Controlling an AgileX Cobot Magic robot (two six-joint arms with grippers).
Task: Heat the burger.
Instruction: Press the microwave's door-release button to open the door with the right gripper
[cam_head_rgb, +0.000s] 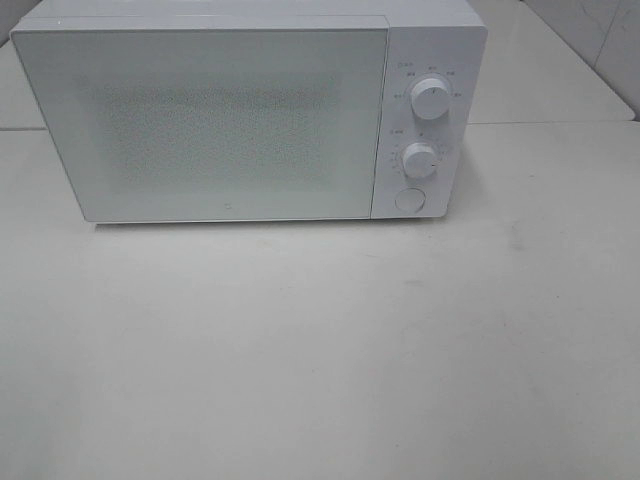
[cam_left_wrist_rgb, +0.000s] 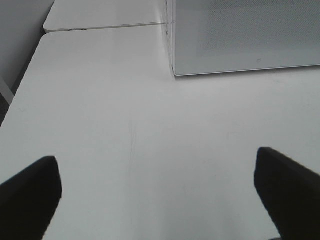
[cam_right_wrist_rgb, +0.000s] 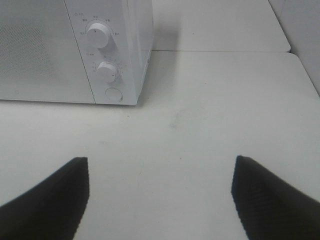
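Note:
The burger is out of view in every frame. A white microwave (cam_head_rgb: 250, 115) stands at the back of the white table (cam_head_rgb: 320, 350) with its door (cam_head_rgb: 200, 125) shut. In the left wrist view my left gripper (cam_left_wrist_rgb: 157, 192) hangs open over bare tabletop, short of the microwave's left front corner (cam_left_wrist_rgb: 175, 70). My right gripper (cam_right_wrist_rgb: 160, 192) is open too, with nothing between its fingers, facing the microwave's control panel (cam_right_wrist_rgb: 105, 60). Neither gripper shows in the exterior high view.
The panel carries two round knobs (cam_head_rgb: 430, 100) (cam_head_rgb: 420, 160) and a round button (cam_head_rgb: 410, 200). A seam (cam_head_rgb: 560, 123) joins a second table behind. The table's left edge (cam_left_wrist_rgb: 20, 85) drops off beside my left gripper.

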